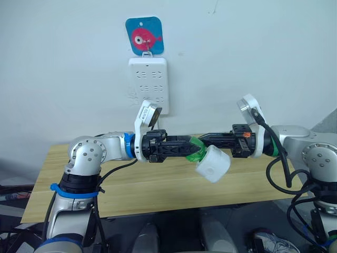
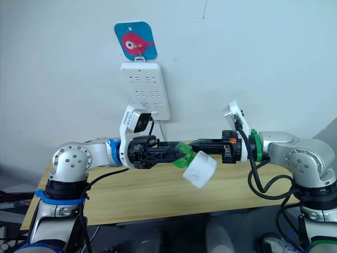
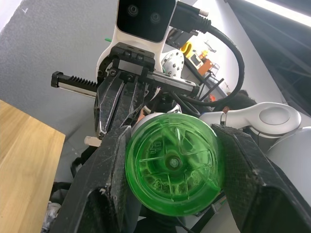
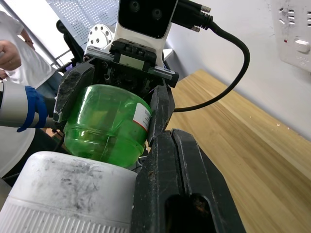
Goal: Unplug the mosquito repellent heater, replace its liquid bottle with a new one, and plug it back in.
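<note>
Left claw clamped on green liquid bottle, held above bench. Right claw closed beside white heater, bottle seated in heater between both claws.

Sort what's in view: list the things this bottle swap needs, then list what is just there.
In the job:
- green bottle, clamped in the left claw
- white heater, on the bottle
- wall power strip

Just there:
- fish hook sticker
- wooden table
- person in the right wrist view

Green bottle, white heater
</note>
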